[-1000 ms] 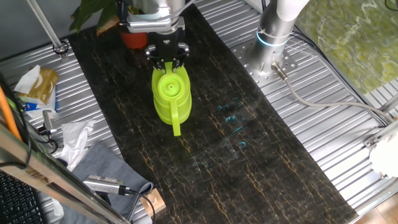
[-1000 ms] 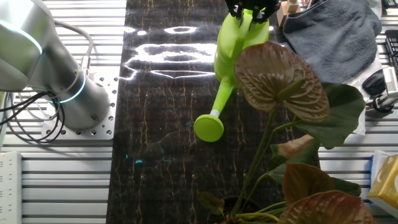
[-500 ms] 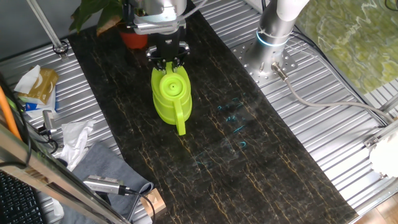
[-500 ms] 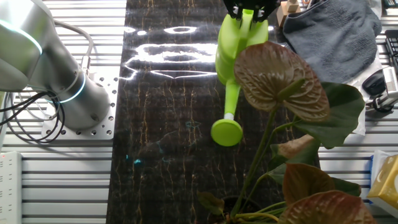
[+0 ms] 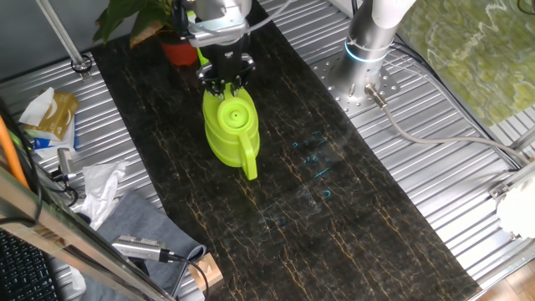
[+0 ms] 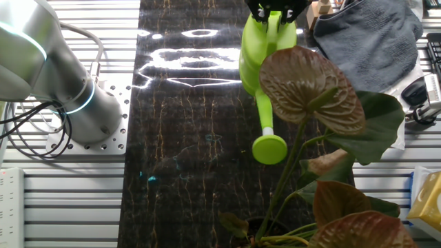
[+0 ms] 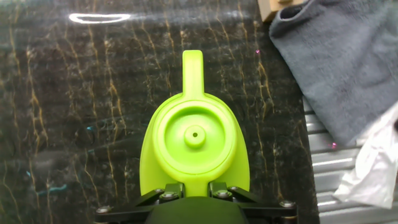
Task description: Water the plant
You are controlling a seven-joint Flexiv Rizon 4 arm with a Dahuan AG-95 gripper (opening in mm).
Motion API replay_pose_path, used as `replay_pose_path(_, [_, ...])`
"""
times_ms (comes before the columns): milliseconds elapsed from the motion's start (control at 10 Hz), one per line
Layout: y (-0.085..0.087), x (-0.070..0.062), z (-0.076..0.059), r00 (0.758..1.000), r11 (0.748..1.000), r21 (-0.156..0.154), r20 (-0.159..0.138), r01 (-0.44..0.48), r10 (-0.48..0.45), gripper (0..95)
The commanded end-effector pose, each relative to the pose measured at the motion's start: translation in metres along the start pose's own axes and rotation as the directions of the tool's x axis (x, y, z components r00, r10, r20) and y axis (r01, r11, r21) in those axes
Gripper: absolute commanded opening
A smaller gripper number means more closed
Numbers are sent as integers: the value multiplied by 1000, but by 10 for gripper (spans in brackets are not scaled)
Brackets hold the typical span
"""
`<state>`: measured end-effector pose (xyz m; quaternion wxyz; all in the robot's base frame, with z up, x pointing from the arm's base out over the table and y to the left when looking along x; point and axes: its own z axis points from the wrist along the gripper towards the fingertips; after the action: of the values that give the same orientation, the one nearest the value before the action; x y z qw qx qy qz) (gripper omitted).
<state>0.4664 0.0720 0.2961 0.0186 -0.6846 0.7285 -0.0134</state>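
Observation:
My gripper point(image 5: 226, 84) is shut on the top of a lime-green watering can point(image 5: 231, 125). In the hand view the can point(image 7: 194, 146) fills the middle, with its grip part between my gripper's point(image 7: 194, 188) jaws. From the other fixed view, the gripper point(image 6: 275, 9) holds the can point(image 6: 262, 52) tilted, and its long spout ends in a round rose point(image 6: 269, 149) beside the plant's stem. The plant point(image 6: 310, 86) stands in the foreground with broad leaves. Its red-orange pot point(image 5: 179, 53) sits just behind the gripper at the far end of the dark mat.
In the hand view a grey cloth point(image 7: 342, 62) lies right of the can and white crumpled paper point(image 7: 373, 168) lies beside it. The arm's base point(image 5: 368, 42) stands on the metal table point(image 5: 435, 100). Clutter and tools point(image 5: 134, 247) lie along the mat's left side.
The can has turned with my gripper. Its spout rose has swung sideways toward the plant's stem, and the can's rear end has shifted the other way.

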Motion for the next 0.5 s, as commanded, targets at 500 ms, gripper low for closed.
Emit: replay_pose_path(500, [0, 0, -1, 996, 996, 10, 9, 83, -83, 0])
